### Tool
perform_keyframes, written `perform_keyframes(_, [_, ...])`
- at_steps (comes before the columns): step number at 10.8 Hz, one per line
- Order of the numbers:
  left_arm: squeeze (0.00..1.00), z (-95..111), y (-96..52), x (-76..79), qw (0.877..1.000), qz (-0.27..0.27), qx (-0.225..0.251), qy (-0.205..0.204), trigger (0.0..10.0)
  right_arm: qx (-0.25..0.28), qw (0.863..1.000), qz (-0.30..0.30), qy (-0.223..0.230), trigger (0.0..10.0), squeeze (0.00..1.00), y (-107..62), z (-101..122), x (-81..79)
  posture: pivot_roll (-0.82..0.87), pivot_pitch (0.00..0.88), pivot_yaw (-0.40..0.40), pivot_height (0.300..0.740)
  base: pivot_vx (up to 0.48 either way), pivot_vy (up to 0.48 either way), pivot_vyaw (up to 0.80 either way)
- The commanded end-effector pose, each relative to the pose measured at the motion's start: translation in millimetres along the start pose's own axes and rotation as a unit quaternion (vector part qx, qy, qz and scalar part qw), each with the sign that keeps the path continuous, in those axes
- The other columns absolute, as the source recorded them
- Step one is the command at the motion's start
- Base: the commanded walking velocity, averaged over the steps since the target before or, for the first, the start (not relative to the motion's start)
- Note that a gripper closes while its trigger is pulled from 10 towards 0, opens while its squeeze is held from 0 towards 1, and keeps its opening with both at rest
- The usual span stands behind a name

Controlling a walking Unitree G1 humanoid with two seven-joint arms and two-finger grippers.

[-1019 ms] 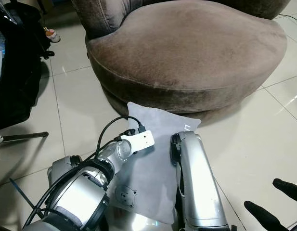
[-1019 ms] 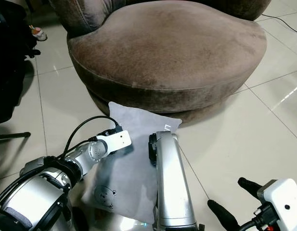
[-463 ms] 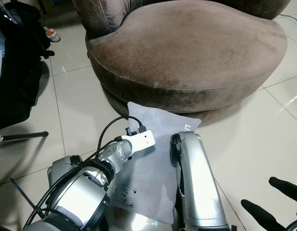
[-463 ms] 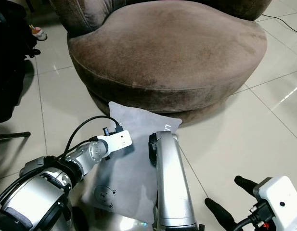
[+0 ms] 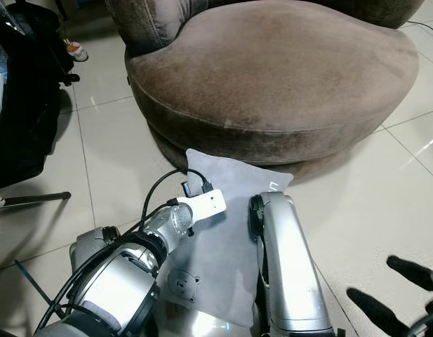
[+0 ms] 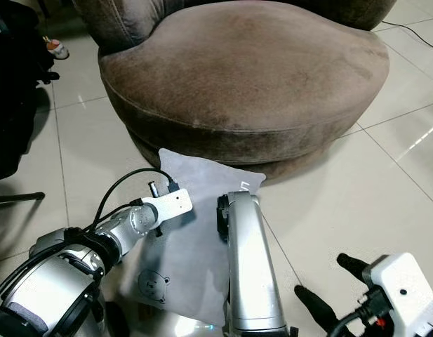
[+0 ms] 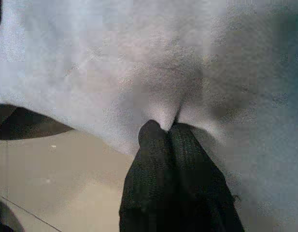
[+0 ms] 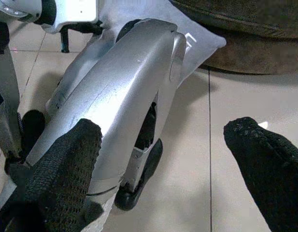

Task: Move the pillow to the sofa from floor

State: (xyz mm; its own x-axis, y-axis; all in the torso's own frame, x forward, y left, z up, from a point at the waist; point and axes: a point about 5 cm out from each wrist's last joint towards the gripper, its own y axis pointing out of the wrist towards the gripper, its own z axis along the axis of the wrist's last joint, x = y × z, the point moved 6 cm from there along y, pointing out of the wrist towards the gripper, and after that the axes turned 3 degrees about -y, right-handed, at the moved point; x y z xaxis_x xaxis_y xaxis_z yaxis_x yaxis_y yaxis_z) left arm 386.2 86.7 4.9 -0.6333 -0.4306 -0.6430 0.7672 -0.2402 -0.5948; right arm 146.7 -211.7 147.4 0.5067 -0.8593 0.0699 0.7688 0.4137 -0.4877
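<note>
A flat grey pillow [image 5: 220,246] with a small bear print is held up off the tiled floor, its far corner in front of the base of the round brown sofa [image 5: 272,70]. My left gripper [image 7: 163,129] is shut, pinching a fold of the pillow's fabric near its edge; in the eye views its white wrist camera [image 5: 202,204] sits over the pillow's left side and hides the fingers. My right gripper [image 6: 333,284] hovers open above bare floor to the right of the pillow, fingers [image 8: 66,179] spread wide with nothing between them.
A silver limb of my own body [image 5: 286,267] lies along the pillow's right edge, between it and the right gripper. Black bags [image 5: 23,105] stand at the left, with a thin rod [image 5: 30,200] on the floor. A cable [image 5: 427,27] runs at the far right.
The right gripper has drifted slightly lower and leftward, still open. The left wrist has turned very slightly while keeping its pinch on the pillow.
</note>
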Motion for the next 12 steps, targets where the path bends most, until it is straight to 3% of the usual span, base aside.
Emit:
perform_keyframes(1, [0.00, 4.8, 0.6, 0.9, 1.000, 0.000, 0.005, -0.009, 0.0, -0.003, 1.000, -0.003, -0.005, 10.0, 0.00, 0.6, -1.3, 1.2, -0.68, 0.246, 0.010, 0.331, 0.000, 0.000, 0.00])
perform_keyframes(5, [0.00, 3.3, 0.8, 6.1, 0.996, 0.006, 0.007, -0.083, 0.0, 0.007, 1.000, -0.001, -0.004, 10.0, 0.00, 15.5, -4.3, 4.9, -0.65, 0.196, 0.023, 0.331, 0.000, 0.000, 0.00])
perform_keyframes(7, [0.00, 11.9, 0.3, -3.3, 0.989, 0.033, 0.035, -0.138, 0.0, 0.034, 0.999, 0.002, -0.001, 10.0, 0.00, 36.8, -1.3, 6.8, -0.60, 0.138, 0.056, 0.331, 0.000, 0.000, 0.00])
perform_keyframes(8, [0.00, 19.9, -1.1, -16.1, 0.979, 0.061, 0.061, -0.183, 0.0, 0.052, 0.999, 0.003, 0.002, 10.0, 0.00, 53.1, 1.0, 8.8, -0.56, 0.090, 0.081, 0.331, 0.000, 0.000, 0.00])
perform_keyframes(10, [0.00, 24.3, -5.7, -32.9, 0.944, 0.087, 0.106, -0.299, 0.0, 0.077, 0.997, 0.010, 0.004, 10.0, 0.00, 81.9, 4.5, 10.1, -0.49, 0.022, 0.104, 0.331, 0.000, 0.000, 0.00])
perform_keyframes(11, [0.00, 33.6, -10.8, -50.0, 0.902, 0.096, 0.154, -0.391, 0.0, 0.096, 0.995, 0.018, 0.004, 10.0, 0.00, 102.3, 8.7, 9.5, -0.44, 0.000, 0.116, 0.331, 0.000, 0.000, 0.00])
perform_keyframes(12, [0.00, 42.4, -16.4, -67.6, 0.883, 0.108, 0.190, -0.416, 0.0, 0.108, 0.994, 0.024, 0.004, 10.0, 0.00, 117.2, 12.8, 9.1, -0.40, 0.000, 0.125, 0.331, 0.000, 0.000, 0.00])
